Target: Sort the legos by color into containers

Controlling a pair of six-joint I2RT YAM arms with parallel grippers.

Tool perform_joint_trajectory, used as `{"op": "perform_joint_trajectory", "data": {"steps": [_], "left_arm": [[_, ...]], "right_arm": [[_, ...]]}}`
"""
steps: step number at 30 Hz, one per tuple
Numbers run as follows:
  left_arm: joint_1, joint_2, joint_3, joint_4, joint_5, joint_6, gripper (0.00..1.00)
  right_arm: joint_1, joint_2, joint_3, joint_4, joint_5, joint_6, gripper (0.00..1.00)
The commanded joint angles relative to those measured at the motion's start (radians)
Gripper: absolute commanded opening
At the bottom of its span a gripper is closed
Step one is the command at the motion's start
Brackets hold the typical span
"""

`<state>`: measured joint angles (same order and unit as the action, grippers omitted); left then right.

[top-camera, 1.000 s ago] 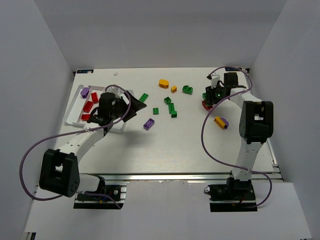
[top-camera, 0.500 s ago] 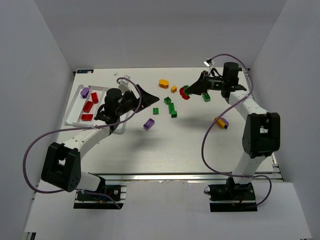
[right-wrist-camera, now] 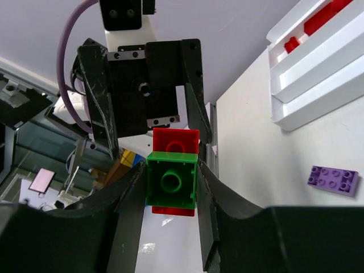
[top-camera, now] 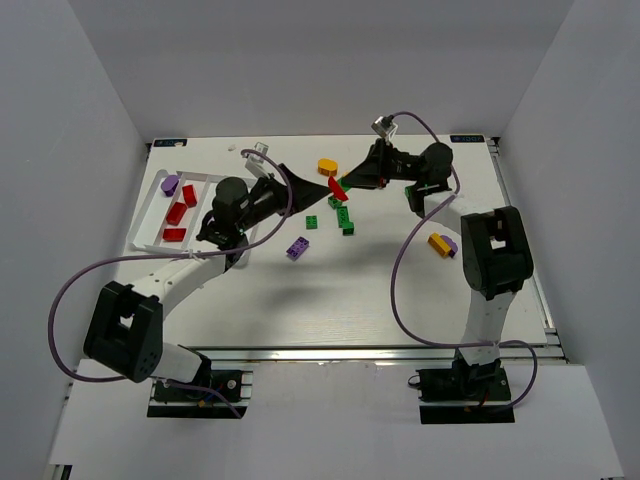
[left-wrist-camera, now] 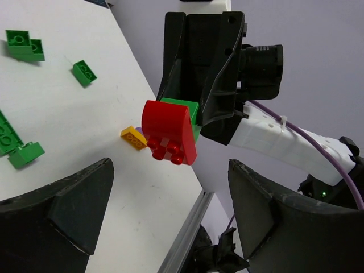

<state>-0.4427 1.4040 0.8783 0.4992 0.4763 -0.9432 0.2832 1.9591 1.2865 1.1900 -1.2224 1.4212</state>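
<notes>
Legos (top-camera: 340, 214) lie scattered over the middle and right of the counter (top-camera: 350, 290); a few red ones and one purple sit in the white tray (top-camera: 147, 215) at far left. Right gripper (top-camera: 352, 180), raised over the far middle, is about half closed on a green brick (right-wrist-camera: 171, 181) with a rounded red brick (left-wrist-camera: 169, 132) stuck to its front. Left gripper (left-wrist-camera: 169, 187) faces it, jaws wide apart and holding nothing, the red brick just beyond its fingertips. Risks, as I judge them: if the right lets go before the left has bitten, the pair drops and may bounce off the counter. A grab on the curved red face could slip. Pulled apart hard, one brick could fly. Two joined colours cannot share one compartment. Hard to read: the tray's right side is hidden behind the left arm from above, and how firmly the two bricks lock cannot be told.
</notes>
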Motion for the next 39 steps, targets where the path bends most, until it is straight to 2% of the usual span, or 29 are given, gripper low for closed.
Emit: {"op": "perform_joint_trajectory", "data": {"steps": [1,11,16,22,25,26,29,31,32,34,37,39], "left_arm": [[-0.017,0.003,0.013,0.068,0.001,-0.003,0.90],[-0.030,0.047,0.024,0.105,0.015,-0.014,0.86],[-0.036,0.075,0.033,0.154,0.047,-0.038,0.72],[-0.044,0.078,0.021,0.243,0.068,-0.074,0.70],[-0.044,0.087,0.001,0.337,0.090,-0.120,0.52],[-0.044,0.093,-0.005,0.364,0.096,-0.138,0.42],[-0.045,0.099,-0.013,0.401,0.104,-0.157,0.33],[-0.045,0.101,-0.013,0.406,0.108,-0.164,0.19],[-0.045,0.102,-0.012,0.406,0.108,-0.164,0.16],[-0.045,0.101,-0.012,0.404,0.111,-0.164,0.05],[-0.045,0.081,-0.004,0.352,0.111,-0.116,0.01],[-0.039,0.060,0.007,0.248,0.107,-0.069,0.00]], "right_arm": [[0.020,-0.019,0.042,0.175,0.011,0.110,0.00],[0.033,-0.032,0.036,0.148,0.040,0.105,0.00],[0.037,-0.031,0.033,0.145,0.043,0.105,0.00],[0.042,-0.029,0.027,0.137,0.043,0.102,0.00],[0.045,-0.029,0.027,0.137,0.044,0.102,0.00],[0.044,-0.029,0.027,0.137,0.044,0.102,0.00],[0.043,-0.029,0.027,0.137,0.041,0.102,0.00],[0.045,-0.031,0.027,0.137,0.041,0.102,0.00],[0.045,-0.031,0.027,0.135,0.041,0.102,0.00],[0.042,-0.032,0.027,0.138,0.041,0.102,0.00],[0.030,-0.028,0.037,0.137,0.041,0.097,0.00],[0.014,-0.022,0.046,0.132,0.040,0.085,0.00]]}}
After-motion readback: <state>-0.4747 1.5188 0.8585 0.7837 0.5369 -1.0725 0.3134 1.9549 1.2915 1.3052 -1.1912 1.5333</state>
